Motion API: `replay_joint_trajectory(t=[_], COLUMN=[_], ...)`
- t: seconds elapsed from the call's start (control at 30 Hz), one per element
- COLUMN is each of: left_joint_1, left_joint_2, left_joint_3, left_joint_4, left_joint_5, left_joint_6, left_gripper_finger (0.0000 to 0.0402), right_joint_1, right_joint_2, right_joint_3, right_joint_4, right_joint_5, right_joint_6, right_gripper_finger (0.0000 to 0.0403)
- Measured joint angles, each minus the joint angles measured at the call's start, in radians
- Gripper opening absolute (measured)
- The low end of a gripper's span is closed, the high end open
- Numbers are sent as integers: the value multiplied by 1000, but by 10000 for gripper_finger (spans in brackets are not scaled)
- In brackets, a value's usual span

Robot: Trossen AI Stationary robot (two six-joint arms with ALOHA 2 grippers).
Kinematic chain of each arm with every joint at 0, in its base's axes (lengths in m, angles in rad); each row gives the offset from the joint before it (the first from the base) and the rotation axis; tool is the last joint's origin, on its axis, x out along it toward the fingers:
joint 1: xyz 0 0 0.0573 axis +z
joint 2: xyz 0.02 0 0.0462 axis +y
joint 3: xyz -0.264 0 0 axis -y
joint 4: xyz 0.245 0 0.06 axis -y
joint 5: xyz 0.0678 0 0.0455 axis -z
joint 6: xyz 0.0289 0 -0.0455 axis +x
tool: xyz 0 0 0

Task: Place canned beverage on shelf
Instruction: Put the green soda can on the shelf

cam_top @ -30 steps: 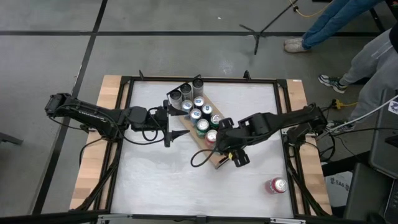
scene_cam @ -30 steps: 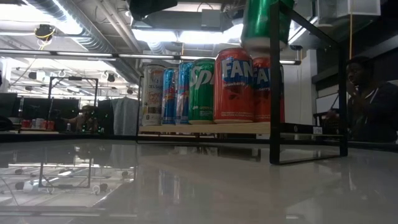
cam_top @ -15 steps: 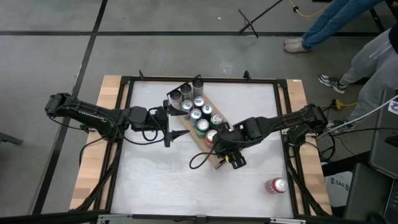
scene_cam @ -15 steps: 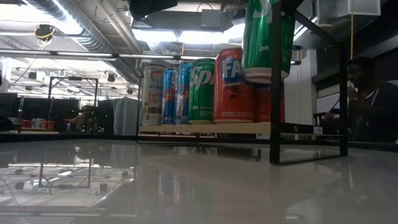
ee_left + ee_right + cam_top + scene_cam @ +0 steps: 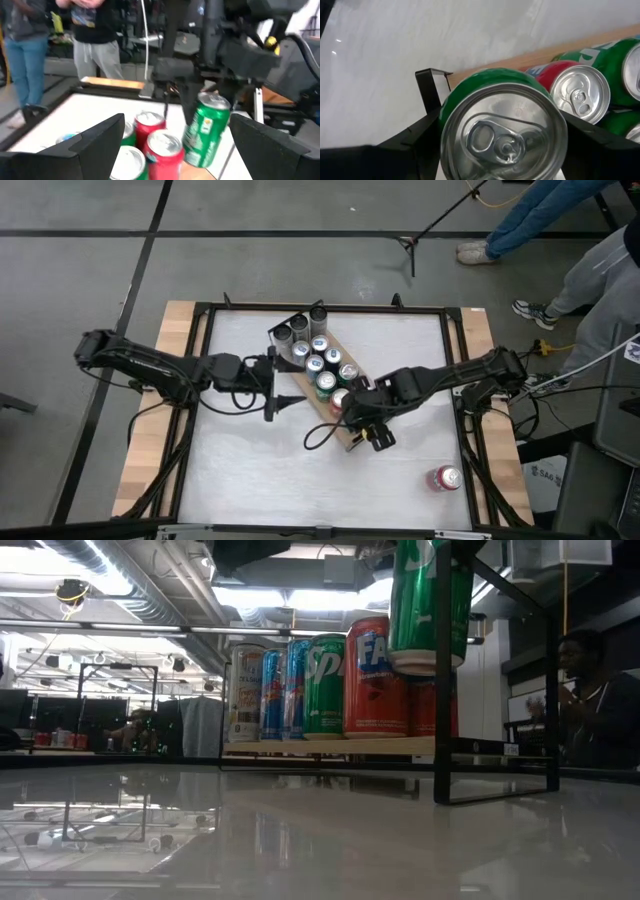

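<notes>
The right hand (image 5: 358, 420) grips a green can (image 5: 428, 602) just above the shelf (image 5: 330, 746) end, centre frame. Beside it, shelved cans read "FAN" (image 5: 374, 678) and "Sp" (image 5: 325, 685). The left hand (image 5: 285, 392) waits open, left of the shelf.

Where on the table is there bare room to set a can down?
The white table is bare near the front, left of the loose red can. The shelf is crowded, with only its end free, under the held green can.
</notes>
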Motion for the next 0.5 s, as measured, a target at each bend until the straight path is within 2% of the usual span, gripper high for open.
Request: replay_joint_trajectory(t=[0.33,0.5], left_joint_1=[-32,-49], left_joint_2=[104,155], left_joint_3=[0,0], left_joint_4=[20,36], left_joint_5=[-6,-6], left_joint_6=[-4,-4], left_gripper_finger=[354,354], right_joint_1=[-46,-51], right_joint_2=[3,8], right_joint_3=[-3,-4], right_joint_4=[16,21], right_joint_5=[-37,-20], right_joint_6=[95,186], right_gripper_finger=[291,291])
